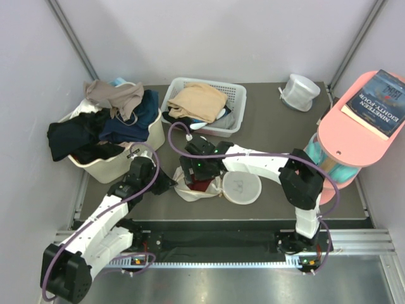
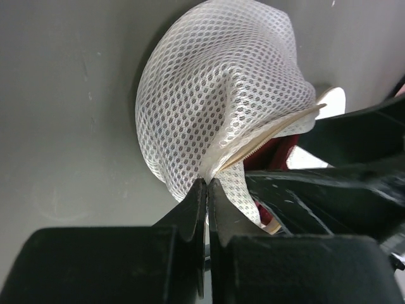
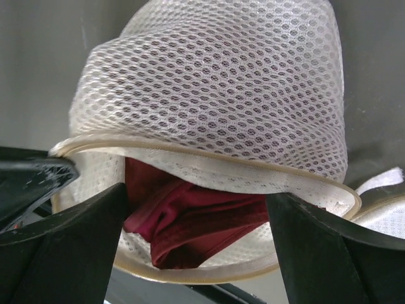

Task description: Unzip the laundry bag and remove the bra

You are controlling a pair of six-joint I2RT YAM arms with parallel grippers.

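1. Currently the laundry bag [image 1: 185, 190] lies on its side on the table [image 1: 266, 133], close to the near edge and left of centre, between both tools.
2. Its long axis runs roughly parallel to the near edge. The mesh dome points toward the far edge and the unzipped mouth toward the near edge.
3. A dark red bra [image 3: 190, 225] shows inside the mouth.
4. Left tool [image 2: 206, 187]: fully closed, pinching the mesh at the end of the zip edge [image 2: 272, 133].
5. Right tool [image 3: 196, 199]: fingers spread wide either side of the mouth, gripping nothing. This tool and its arm overhang the bag.
6. A round white panel [image 1: 240, 188] lies just right of the bag; whether it is attached cannot be told.
7. Along the far edge: a tub [image 1: 120, 166] of dark clothes, a white basket [image 1: 237, 95], a greyish pouch [image 1: 299, 92].
8. At the right edge: a pink stand [image 1: 354, 136] carrying a book [image 1: 378, 101].
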